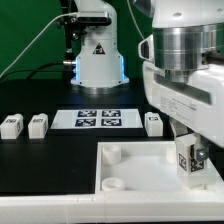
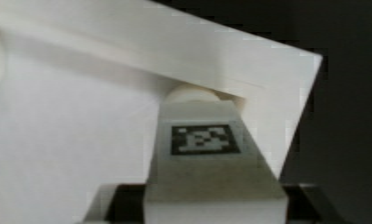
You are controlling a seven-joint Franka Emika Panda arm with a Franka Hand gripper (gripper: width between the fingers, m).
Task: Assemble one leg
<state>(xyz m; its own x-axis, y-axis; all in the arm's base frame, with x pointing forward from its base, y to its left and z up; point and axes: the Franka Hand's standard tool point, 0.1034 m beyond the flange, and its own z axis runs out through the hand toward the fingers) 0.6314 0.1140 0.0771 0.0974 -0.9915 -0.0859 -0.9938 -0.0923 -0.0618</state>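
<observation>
Over the white plate [image 1: 140, 165], toward the exterior view's right, the arm [image 1: 185, 60] points straight down; its gripper [image 1: 189, 168] clamps the upright leg [image 2: 204, 150].

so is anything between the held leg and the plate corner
Nothing visible does. The gripper holds the leg right at a corner of the plate, and the wrist view shows its end at that corner with no other part between.

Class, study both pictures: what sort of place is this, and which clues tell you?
Probably a robotics lab bench: a marker board lies on the black table, and the robot's hand grips a tagged leg at the corner of a white plate.
</observation>
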